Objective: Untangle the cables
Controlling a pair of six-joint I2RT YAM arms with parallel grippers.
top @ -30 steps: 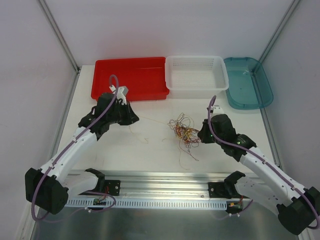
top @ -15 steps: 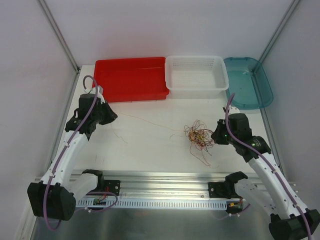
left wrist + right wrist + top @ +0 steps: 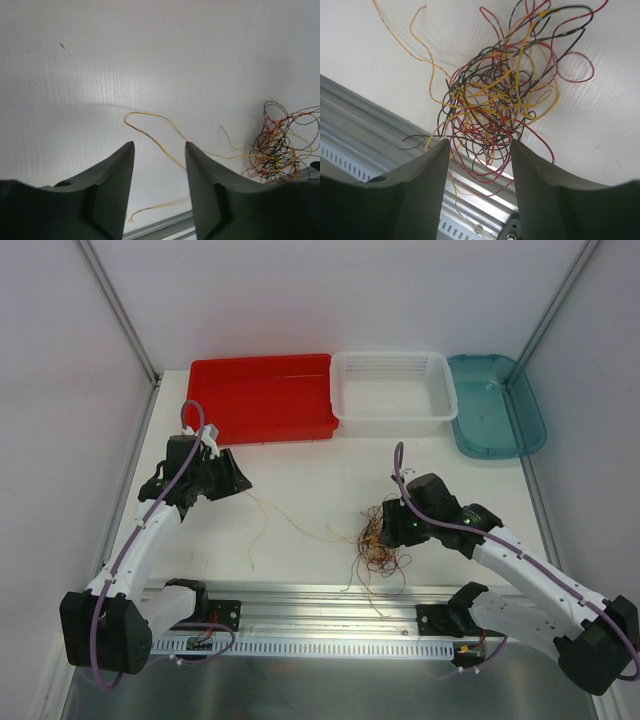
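Note:
The cables [image 3: 378,540] lie as a knotted clump of yellow, dark red and black wires near the table's front edge, some strands hanging over the rail. My right gripper [image 3: 388,525] stands open right at the clump [image 3: 500,100], with loose loops below its fingers [image 3: 437,165]. One long yellow strand [image 3: 298,527] runs slack from the clump leftward to my left gripper [image 3: 237,483]. That gripper [image 3: 160,144] is open above the strand [image 3: 145,134], which is still falling to the table. The clump [image 3: 277,150] shows at the right of the left wrist view.
A red tray [image 3: 262,395], a white mesh basket [image 3: 392,385] and a teal tray [image 3: 495,405] line the far edge. An aluminium rail [image 3: 320,602] runs along the near edge, just below the clump.
Both grippers have gone from shut to open. The right arm has carried the clump left and nearer the rail. The yellow strand, earlier stretched taut, now is slack.

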